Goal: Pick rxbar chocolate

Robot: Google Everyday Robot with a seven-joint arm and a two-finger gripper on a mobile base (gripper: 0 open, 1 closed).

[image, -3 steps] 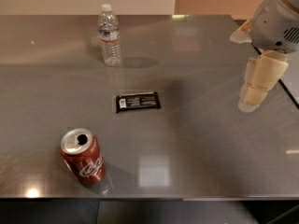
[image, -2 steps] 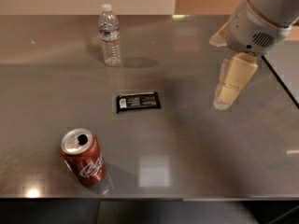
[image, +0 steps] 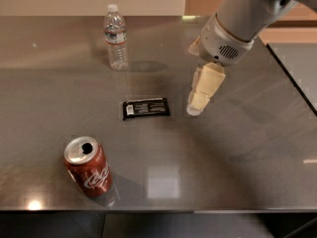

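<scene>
1. The rxbar chocolate (image: 146, 108) is seen lying flat on the table (image: 237, 172), near the middle of the surface. Its long side runs left to right in the camera view, and the white patch is at its left end.
2. The bar is touched by nothing, and bare tabletop is seen all around it.
3. The gripper (image: 195, 106) is found just to the right of the bar, near it but apart from it. It points downward, tilted to the lower left, with its tip well above the table surface.
4. Whether the gripper is set wide or narrow cannot be told from this angle. Nothing is seen to be held in it.
5. The arm is seen reaching in from the upper right corner.
6. A red soda can (image: 88, 166) is placed at the lower left of the bar, well apart from it. It stands with its opened top tilted toward the camera.
7. A clear water bottle (image: 115, 37) is stood upright toward the far edge, behind and to the left of the bar.
</scene>
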